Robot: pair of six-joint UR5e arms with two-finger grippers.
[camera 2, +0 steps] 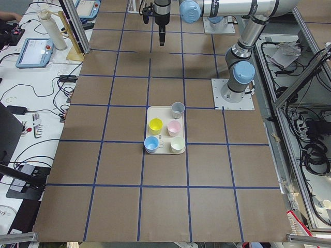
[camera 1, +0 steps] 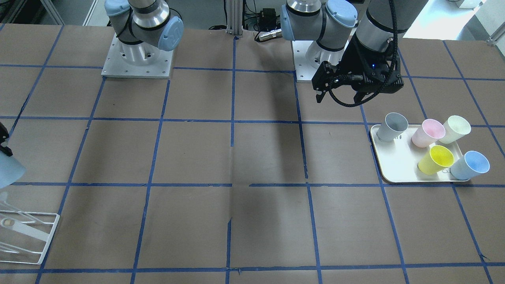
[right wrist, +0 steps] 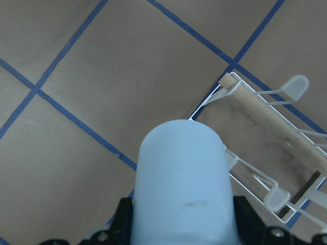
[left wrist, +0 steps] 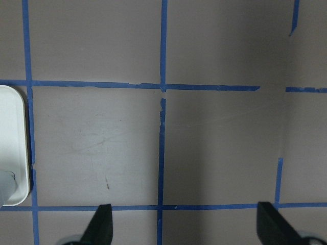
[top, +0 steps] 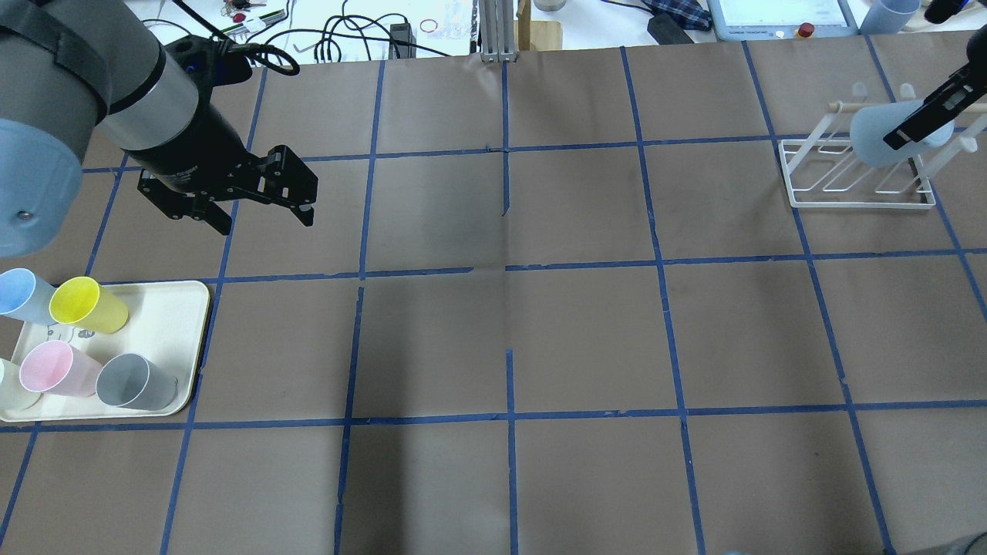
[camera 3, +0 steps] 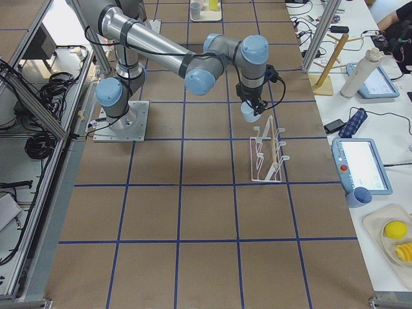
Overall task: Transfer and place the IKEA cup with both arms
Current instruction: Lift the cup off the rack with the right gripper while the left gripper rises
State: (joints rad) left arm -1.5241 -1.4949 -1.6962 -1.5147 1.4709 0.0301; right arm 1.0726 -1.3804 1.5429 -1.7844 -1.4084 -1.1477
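Note:
My right gripper [top: 925, 116] is shut on the light-blue IKEA cup [top: 875, 135] and holds it in the air over the white wire rack [top: 856, 193] at the table's far right. The right wrist view shows the cup [right wrist: 184, 178] between the fingers, just above the rack's near end [right wrist: 265, 122]. In the front view the cup [camera 1: 8, 169] is cut off by the left edge. My left gripper [top: 266, 223] is open and empty, hovering above the table beyond the tray; its fingers [left wrist: 99, 224] show over bare table.
A cream tray [top: 185, 308] at the left holds a second blue cup [top: 19, 294], a yellow cup [top: 85, 304], a pink cup [top: 54, 368], a grey cup [top: 135, 381] and a pale one. Blue tape lines grid the brown table.

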